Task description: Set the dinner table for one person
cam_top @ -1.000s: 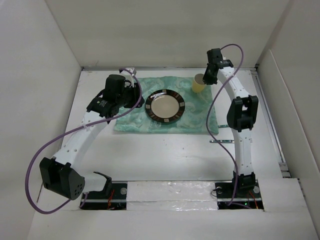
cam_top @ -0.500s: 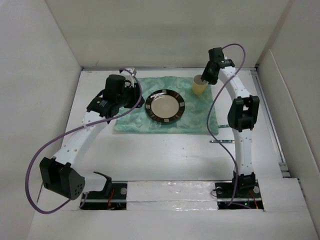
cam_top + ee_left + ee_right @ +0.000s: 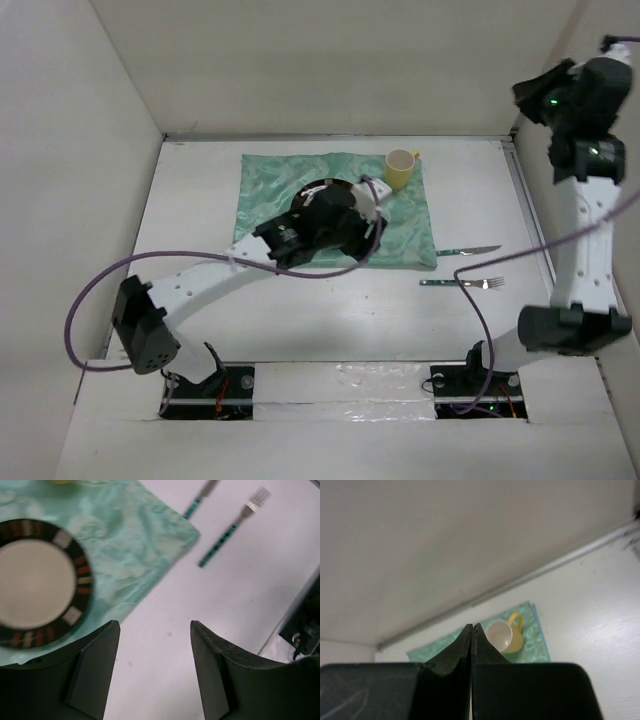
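The dinner table [image 3: 330, 320] carries a sea-green cloth [image 3: 262, 180]. On the cloth stand a dark-rimmed plate [image 3: 35, 582] and a yellow mug [image 3: 401, 168]. In the top view my left arm hides most of the plate [image 3: 318, 184]. A knife [image 3: 467, 251] and a fork [image 3: 462, 283] lie on the bare table right of the cloth. My left gripper [image 3: 155, 630] hangs open and empty above the table by the cloth's near edge, the plate to its left. My right gripper [image 3: 471, 626] is shut on nothing, raised high at the far right [image 3: 530, 95], well away from the mug [image 3: 505, 636].
White walls enclose the table on three sides. The left arm's purple cable [image 3: 95, 290] loops over the near left of the table. A metal rail [image 3: 540, 230] runs along the right edge. Both arm bases sit on the near edge.
My right arm has left the mug, risen to the far right and kept its jaws shut. My left arm has swung from the cloth's left side to above the plate, its jaws wider.
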